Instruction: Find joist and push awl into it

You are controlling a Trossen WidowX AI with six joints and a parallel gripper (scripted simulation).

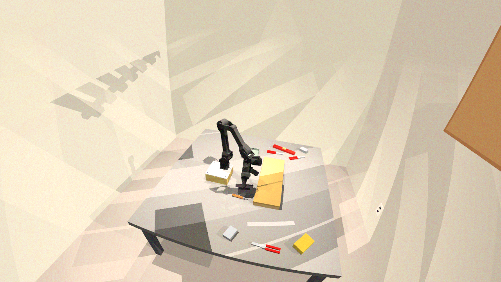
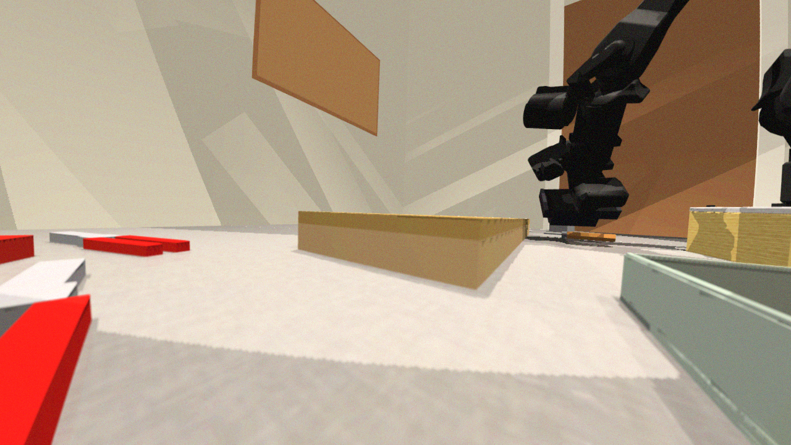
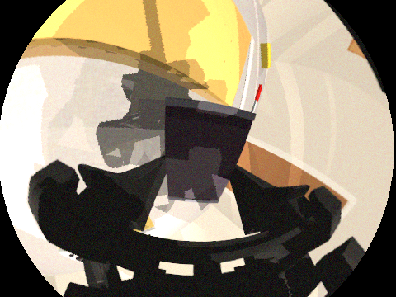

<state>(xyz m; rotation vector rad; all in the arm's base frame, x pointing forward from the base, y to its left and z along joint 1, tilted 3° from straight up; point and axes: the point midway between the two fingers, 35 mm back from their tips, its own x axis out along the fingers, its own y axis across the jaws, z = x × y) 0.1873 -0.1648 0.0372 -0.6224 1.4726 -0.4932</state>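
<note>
My gripper [image 1: 245,183] [image 2: 587,200] [image 3: 200,162] is shut on the dark stud finder [image 1: 240,185] [image 2: 553,209] [image 3: 206,136]. It holds it a little above the table, between the robot base and the long yellow floor panel [image 1: 271,177] [image 2: 387,238] [image 3: 99,25]. The stud finder is beside the panel, not over it. The orange-handled awl [image 1: 238,196] [image 2: 591,237] lies on the table close to the gripper. The pale green tray [image 1: 256,152] [image 2: 691,309] is partly hidden behind the arm in the top view. The joist is hidden.
A red level [image 1: 279,147], red-handled tools and a grey block [image 1: 303,149] lie beyond the panel. Nearer the front are a white strip [image 1: 270,223], a grey block [image 1: 230,233], red-handled pliers [image 1: 272,248] and a yellow block [image 1: 303,243].
</note>
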